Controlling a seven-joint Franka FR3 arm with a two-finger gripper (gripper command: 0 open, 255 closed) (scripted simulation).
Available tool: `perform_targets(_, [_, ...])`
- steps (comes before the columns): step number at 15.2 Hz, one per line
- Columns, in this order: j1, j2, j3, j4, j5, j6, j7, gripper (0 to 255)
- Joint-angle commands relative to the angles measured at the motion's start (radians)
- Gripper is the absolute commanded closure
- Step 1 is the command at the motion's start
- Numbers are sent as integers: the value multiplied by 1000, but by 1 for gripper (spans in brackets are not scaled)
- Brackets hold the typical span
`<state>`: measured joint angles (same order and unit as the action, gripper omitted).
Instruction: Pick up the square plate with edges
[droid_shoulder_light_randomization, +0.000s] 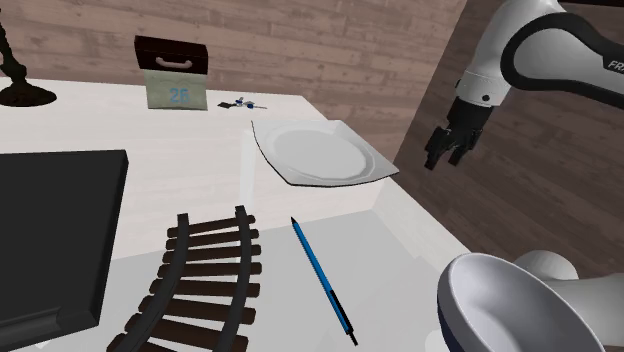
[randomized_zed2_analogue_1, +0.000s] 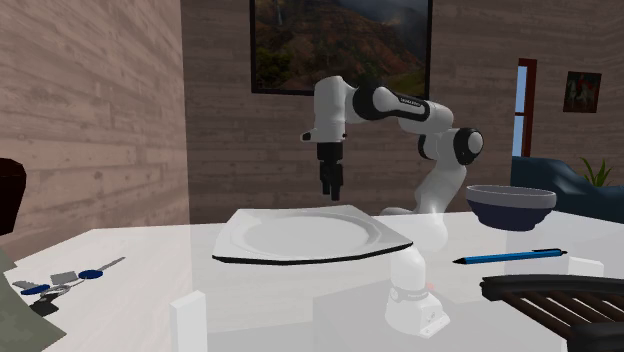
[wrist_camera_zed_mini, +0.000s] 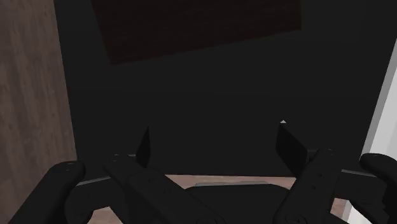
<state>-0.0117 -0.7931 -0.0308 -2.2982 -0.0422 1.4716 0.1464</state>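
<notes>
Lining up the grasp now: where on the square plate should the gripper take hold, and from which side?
Take the upturned rim of the square plate on the side facing the arm, from above, one finger inside and one outside. The plate lies flat and looks too wide to span; its raised rim is thin. The open gripper hangs beyond that side.

Air abv square plate (droid_shoulder_light_randomization: 318, 155) open; pen (droid_shoulder_light_randomization: 322, 278) & keys (droid_shoulder_light_randomization: 240, 103) sit well apart.
</notes>
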Motion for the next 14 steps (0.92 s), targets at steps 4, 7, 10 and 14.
perform_targets(4, [14, -41, -74, -77, 197, 129, 49, 0])
perform_targets(7, [39, -85, -138, -168, 398, 280, 76, 0])
perform_targets(10, [80, -127, -190, -263, 612, 449, 75, 0])
perform_targets(14, [166, -169, -241, -364, 906, 673, 19, 0])
